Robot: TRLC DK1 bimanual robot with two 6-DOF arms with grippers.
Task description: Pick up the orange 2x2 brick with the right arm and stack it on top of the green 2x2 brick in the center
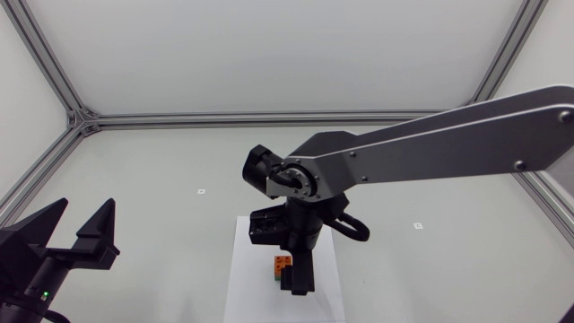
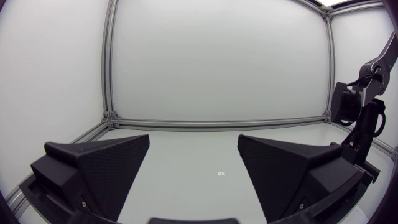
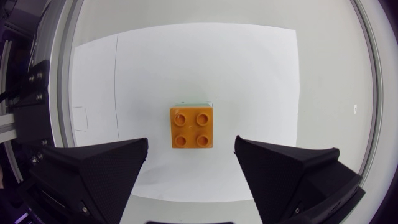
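The orange 2x2 brick (image 3: 192,127) sits studs up on the white sheet (image 3: 249,74), with a thin green edge (image 3: 194,104) of the green brick showing along its far side from underneath. My right gripper (image 3: 191,142) hangs open straight above it, its fingers apart on either side and touching nothing. In the head view the orange brick (image 1: 282,262) rests over a sliver of green brick (image 1: 274,277), right beside the right gripper (image 1: 294,272). My left gripper (image 1: 81,226) stands open and holds nothing at the table's left front.
The white sheet (image 1: 242,287) lies at the table's front middle. Aluminium frame rails (image 1: 269,117) run along the table's back and sides. Small white markers (image 1: 202,191) dot the surface. My right arm (image 2: 364,118) shows far off in the left wrist view.
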